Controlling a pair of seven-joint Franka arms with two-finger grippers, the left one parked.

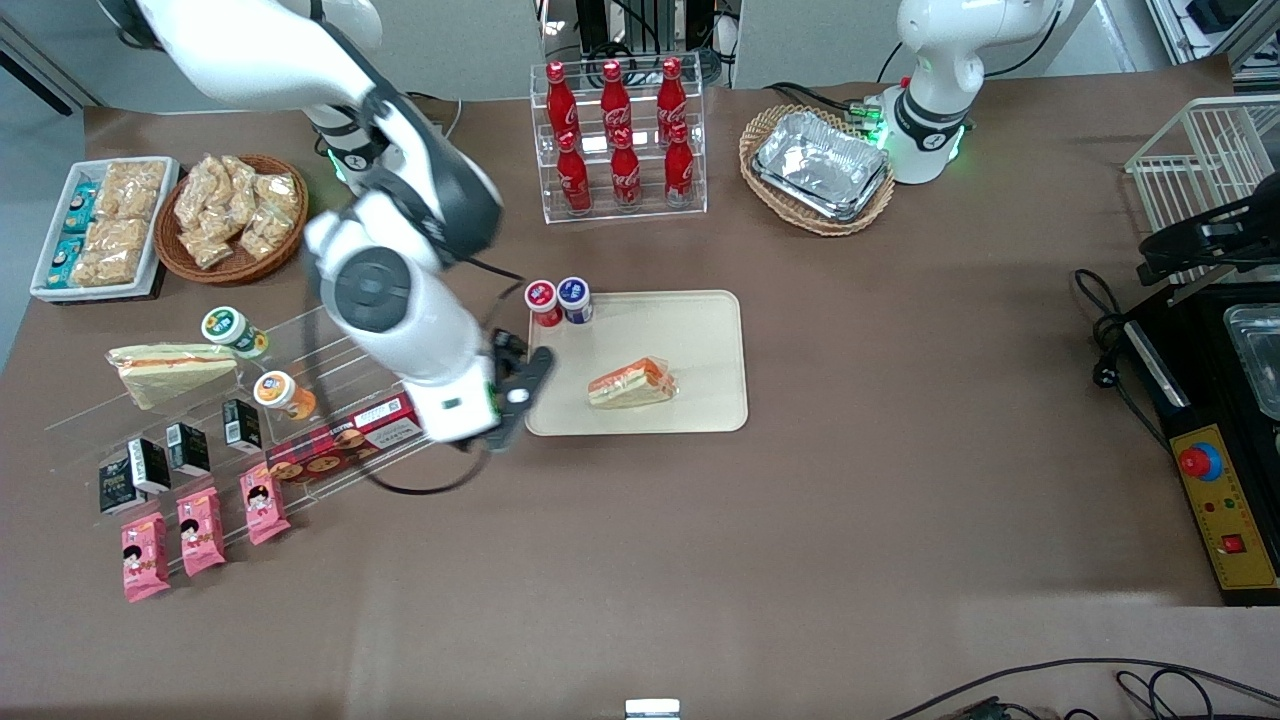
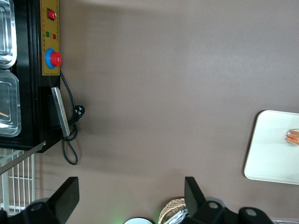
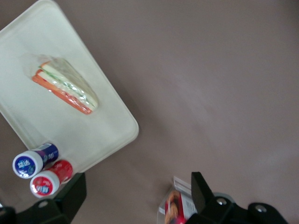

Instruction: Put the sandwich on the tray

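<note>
A wrapped wedge sandwich with white bread and an orange-red stripe lies on the cream-beige tray, in its part nearer the front camera. The wrist view shows the same sandwich flat on the tray, and the tray's edge with a sliver of sandwich shows in the left wrist view. My gripper hangs just off the tray's edge toward the working arm's end, apart from the sandwich. It is open, with tabletop and the end of the red biscuit box showing between its fingers.
Two small capped pots stand at the tray's corner. A clear tiered rack holds another sandwich, cups, small cartons, a red biscuit box and pink packets. Cola bottles, a foil-tray basket and a control box stand farther off.
</note>
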